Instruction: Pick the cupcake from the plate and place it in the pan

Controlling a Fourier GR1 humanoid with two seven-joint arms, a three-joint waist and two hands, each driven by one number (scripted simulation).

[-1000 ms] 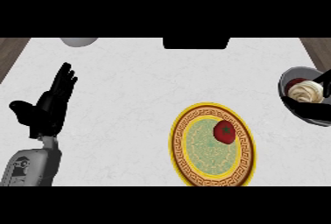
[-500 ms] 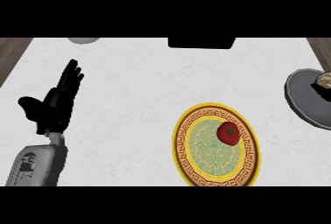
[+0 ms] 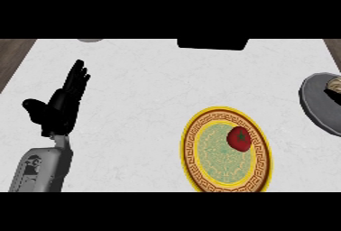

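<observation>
White counter (image 3: 146, 90) holds the pan (image 3: 320, 106) at the right edge with the cupcake (image 3: 334, 84) inside, the left hand (image 3: 60, 106) rests open and empty, and a bump could tip it.

The plate (image 3: 225, 153) is lying flat on the table, well to the right of the left hand (image 3: 58, 108) and a little nearer the view's lower edge. It is showing a yellow rim with a dark red patterned band and a pale green centre. A round red item (image 3: 240, 138) is sitting on its upper right part. The pan (image 3: 320, 108) is lying farther right again, far from that hand, cut off by the view's right edge; it is looking dark grey with a lighter rim. Inside it, at the edge, a pale cream and brown thing (image 3: 334, 85) is showing, possibly the cupcake.
</observation>
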